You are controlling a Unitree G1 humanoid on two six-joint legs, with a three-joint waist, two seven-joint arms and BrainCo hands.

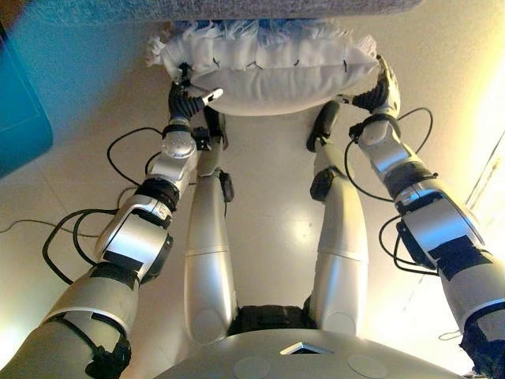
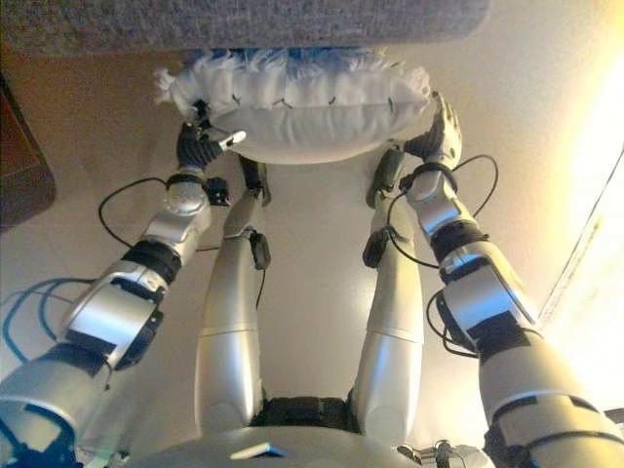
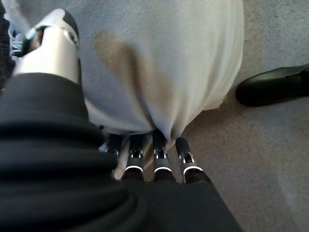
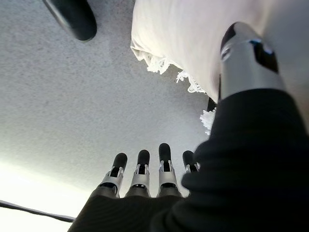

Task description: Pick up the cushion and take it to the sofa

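A white cushion [image 1: 268, 67] with a fringed far edge sits crosswise in front of me, between my two open hands. My left hand [image 1: 185, 103] is at its left end; in the left wrist view its straight fingers [image 3: 159, 154] run under the cushion [image 3: 169, 63] and the thumb [image 3: 53, 43] lies against the cloth. At the cushion's right end is my right hand [image 1: 379, 91]. There the thumb [image 4: 246, 53] is beside the cushion [image 4: 193, 38], while the straight fingers [image 4: 140, 169] stick out free below it. The grey sofa [image 1: 237, 8] lies just beyond the cushion.
A teal object [image 1: 20, 103] stands on the pale floor at the left. A dark brown piece of furniture [image 2: 19, 166] shows at the left edge of the right eye view. A pale edge [image 1: 489, 174] runs along the floor on the right.
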